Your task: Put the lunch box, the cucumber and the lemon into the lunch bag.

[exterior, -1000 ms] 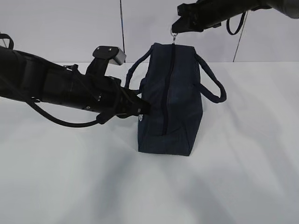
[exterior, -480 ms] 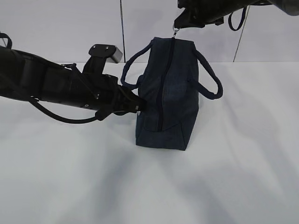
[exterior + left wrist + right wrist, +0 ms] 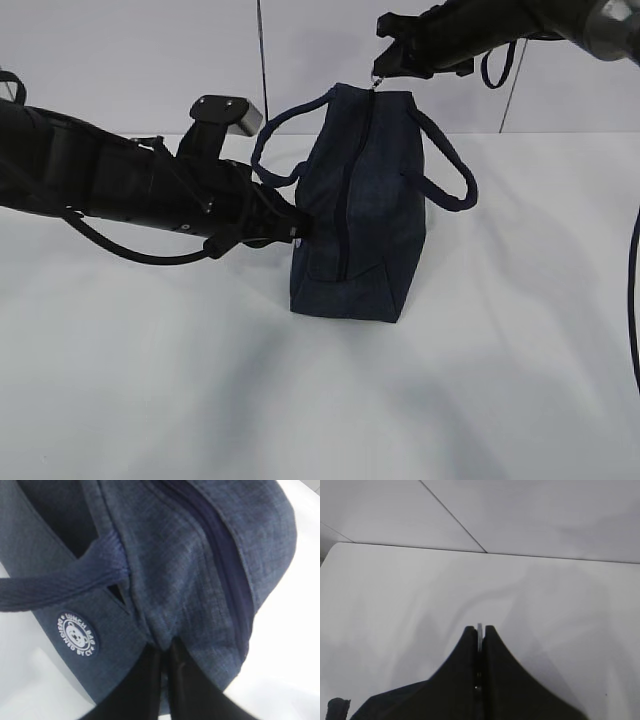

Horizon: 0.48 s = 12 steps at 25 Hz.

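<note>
The navy lunch bag (image 3: 365,200) stands on its end in the middle of the white table, zipper (image 3: 347,190) facing me and shut. My left gripper (image 3: 300,228) is shut on a fold of the bag's fabric at its left side; in the left wrist view its fingers (image 3: 145,680) pinch the cloth beside a round bear badge (image 3: 76,632). My right gripper (image 3: 382,66) is above the bag's top, shut on the silver ring pull (image 3: 377,83), whose thin edge shows between the fingertips (image 3: 479,629). The lunch box, the cucumber and the lemon are out of view.
Two loop handles stick out, one left (image 3: 280,140) and one right (image 3: 452,165). The white table (image 3: 500,380) spreads all round the bag. A grey panelled wall (image 3: 150,60) stands behind it. A black cable (image 3: 634,290) hangs at the right edge.
The bag has tilted and shifted slightly left at its base. My right gripper rose with the ring pull, then came back down a little. The left arm has hardly moved.
</note>
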Tool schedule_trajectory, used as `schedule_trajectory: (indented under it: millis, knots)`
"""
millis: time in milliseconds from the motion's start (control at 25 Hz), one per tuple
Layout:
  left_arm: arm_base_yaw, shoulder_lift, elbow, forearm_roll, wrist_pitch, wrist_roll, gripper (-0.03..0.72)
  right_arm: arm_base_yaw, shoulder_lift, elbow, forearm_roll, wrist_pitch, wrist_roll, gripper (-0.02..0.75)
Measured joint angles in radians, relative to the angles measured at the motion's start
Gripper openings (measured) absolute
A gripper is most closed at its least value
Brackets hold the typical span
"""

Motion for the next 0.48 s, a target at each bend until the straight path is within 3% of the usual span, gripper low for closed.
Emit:
schedule_trajectory:
  millis: [480]
  knots:
    - [0.000,0.000,0.000,0.002,-0.002,-0.002,-0.009,-0.009,0.045,-0.004,0.014,-0.006,0.006,0.000]
